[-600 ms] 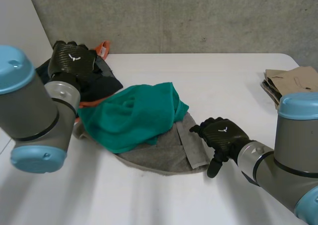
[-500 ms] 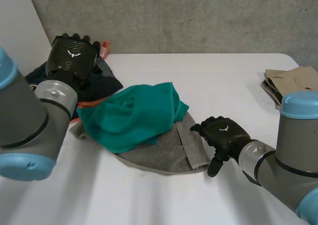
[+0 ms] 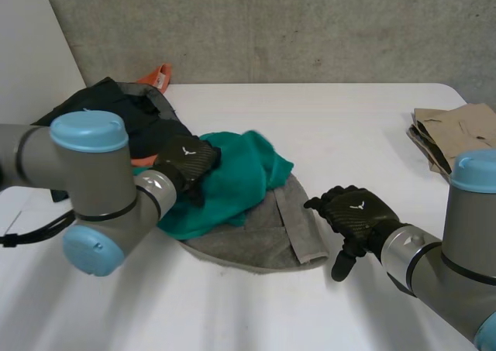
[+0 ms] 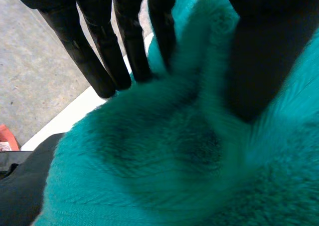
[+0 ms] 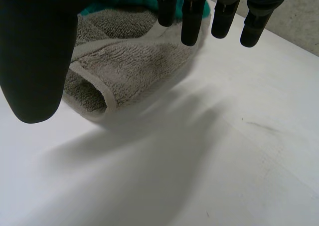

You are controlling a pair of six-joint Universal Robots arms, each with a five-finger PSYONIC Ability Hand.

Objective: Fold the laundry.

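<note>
Choosing a piece: my left hand (image 3: 186, 161) rests open on the teal towel (image 3: 240, 173), and my right hand (image 3: 356, 215) is open at three o'clock of the grey towel (image 3: 260, 239). Next, I should pinch the teal one.

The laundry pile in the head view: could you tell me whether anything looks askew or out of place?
Nothing is spilled or damaged, but it is untidy: the teal towel lies bunched on the grey towel, under the left robot hand, and one of the grey towel's edges is folded over.
</note>
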